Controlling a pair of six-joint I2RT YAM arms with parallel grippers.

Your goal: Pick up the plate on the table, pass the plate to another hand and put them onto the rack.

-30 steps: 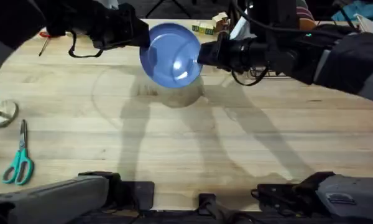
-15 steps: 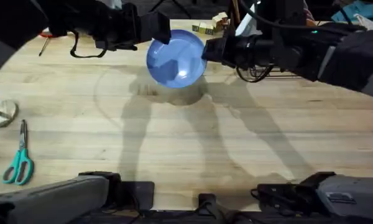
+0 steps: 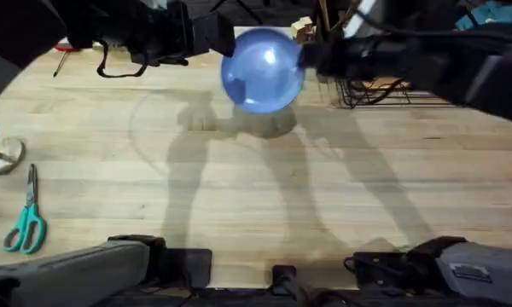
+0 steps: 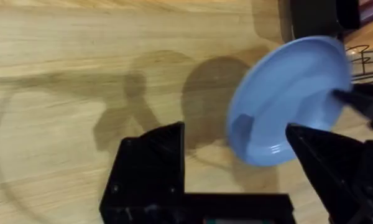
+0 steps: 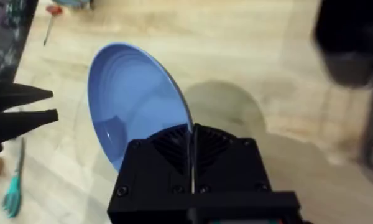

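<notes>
Plate (image 3: 262, 70) is being held clamped by right gripper (image 5: 191, 134); left gripper (image 4: 236, 134), jaws apart, is at 9 o'clock. Rack (image 3: 384, 89) should be approached slowly, plate upright.

The plate (image 5: 133, 106) is held on edge, clamped at its rim between the closed fingers of the right gripper (image 5: 191, 134). Beyond it, the left gripper (image 5: 40, 106) is seen, apart from the plate, above the table (image 5: 236, 43).

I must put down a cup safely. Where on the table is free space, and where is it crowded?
The wide table middle, between the scissors on the left and the arm bases, is bare. The far edge is crowded: both grippers, the raised plate, the rack.
</notes>
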